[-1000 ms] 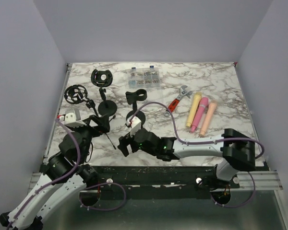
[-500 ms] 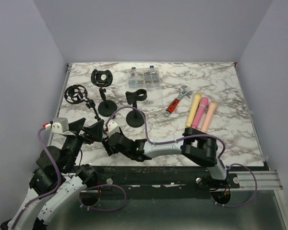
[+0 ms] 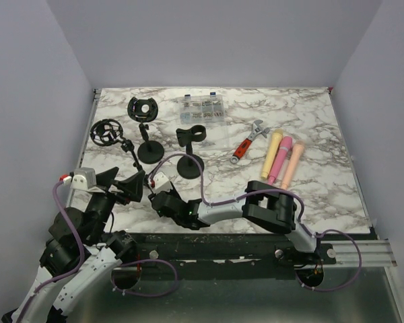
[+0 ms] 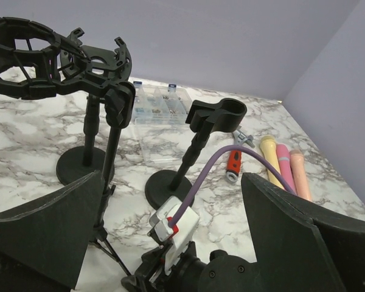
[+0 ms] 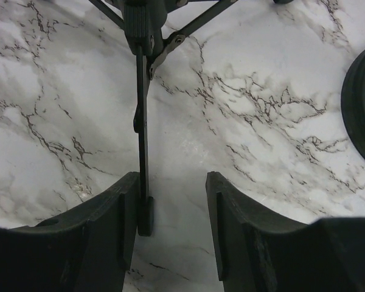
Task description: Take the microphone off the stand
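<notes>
mics: three microphones (image 3: pixel 280 159), yellow, pink and peach, lie flat side by side on the marble table (image 3: pixel 310 121). They sit right of centre in the top view, well apart from every stand and from both grippers. In the left wrist view they are at the right edge.
tripod stand: tripod stand (image 3: pixel 129 153) is at the left of the top view. Its shock-mount ring is up-left and the pole slants down-right to the spread legs. In the right wrist view the leg hub is at top centre, and one thin leg runs straight down the frame.
right gripper: right gripper (image 5: pixel 171 179) has its jaws apart and grips nothing. The foot of the tripod leg sits inside the gap, just beside the frame-left finger (image 5: pixel 103 225); contact can't be told. The arm reaches across to the lower left of the top view.
left gripper: left gripper (image 4: pixel 170 179) has its jaws spread wide and holds nothing. It is at the lower left of the top view, near the tripod legs and just beside the right wrist.
round-base stand: round-base stand (image 3: pixel 148 149) stands upright with a shock mount on top, upper left of the top view, just beside the tripod.
clip stand: clip stand (image 3: pixel 190 155) stands upright at centre, with a C-clip on top.
cable: purple cable (image 4: pixel 213 164) arcs past the clip stand.
other: clear parts box (image 3: pixel 202 106) at top centre, red-handled wrench (image 3: pixel 249 140) between the clip stand and the mics.
unclear: a black round base (image 5: pixel 362 109) shows at the right edge of the right wrist view; can't tell which stand it belongs to.
</notes>
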### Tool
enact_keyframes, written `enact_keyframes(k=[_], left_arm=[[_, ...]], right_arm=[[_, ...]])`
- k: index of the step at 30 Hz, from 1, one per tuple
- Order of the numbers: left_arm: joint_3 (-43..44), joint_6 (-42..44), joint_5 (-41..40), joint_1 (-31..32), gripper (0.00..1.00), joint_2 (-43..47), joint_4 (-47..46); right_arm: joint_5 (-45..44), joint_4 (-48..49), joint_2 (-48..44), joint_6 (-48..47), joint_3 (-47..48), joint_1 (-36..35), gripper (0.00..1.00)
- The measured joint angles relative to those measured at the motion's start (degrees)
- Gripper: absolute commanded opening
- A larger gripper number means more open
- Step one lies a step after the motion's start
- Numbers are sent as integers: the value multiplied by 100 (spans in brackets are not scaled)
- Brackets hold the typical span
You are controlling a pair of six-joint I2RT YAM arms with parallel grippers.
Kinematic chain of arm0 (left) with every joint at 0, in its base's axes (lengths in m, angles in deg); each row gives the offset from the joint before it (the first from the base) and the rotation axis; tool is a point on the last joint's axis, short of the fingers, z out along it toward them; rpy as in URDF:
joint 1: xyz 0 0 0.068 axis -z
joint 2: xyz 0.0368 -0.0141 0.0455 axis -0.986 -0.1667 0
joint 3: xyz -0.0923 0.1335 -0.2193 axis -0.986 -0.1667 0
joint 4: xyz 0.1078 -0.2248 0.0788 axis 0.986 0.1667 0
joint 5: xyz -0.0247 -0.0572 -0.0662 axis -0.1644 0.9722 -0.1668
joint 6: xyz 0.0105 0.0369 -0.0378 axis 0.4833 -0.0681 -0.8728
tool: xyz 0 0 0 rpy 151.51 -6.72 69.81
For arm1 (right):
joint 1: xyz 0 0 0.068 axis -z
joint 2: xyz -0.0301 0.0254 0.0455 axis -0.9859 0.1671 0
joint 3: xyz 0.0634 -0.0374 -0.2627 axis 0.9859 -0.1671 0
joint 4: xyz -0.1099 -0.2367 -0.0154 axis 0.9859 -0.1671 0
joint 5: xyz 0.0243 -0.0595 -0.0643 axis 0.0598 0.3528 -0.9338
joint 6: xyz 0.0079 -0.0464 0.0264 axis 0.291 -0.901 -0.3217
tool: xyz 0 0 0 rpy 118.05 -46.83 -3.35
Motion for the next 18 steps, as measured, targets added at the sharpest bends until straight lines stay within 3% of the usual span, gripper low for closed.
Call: enact_keyframes(k=[12,18], left_arm=[[-437,-636,129,0,99,-98,-35],[-763,-1213,166,0,99,-654,74]], right_arm=[[-42,1158,-627,350,-1460,732,50],[101,1464,-992,374,-2059,1325,62]])
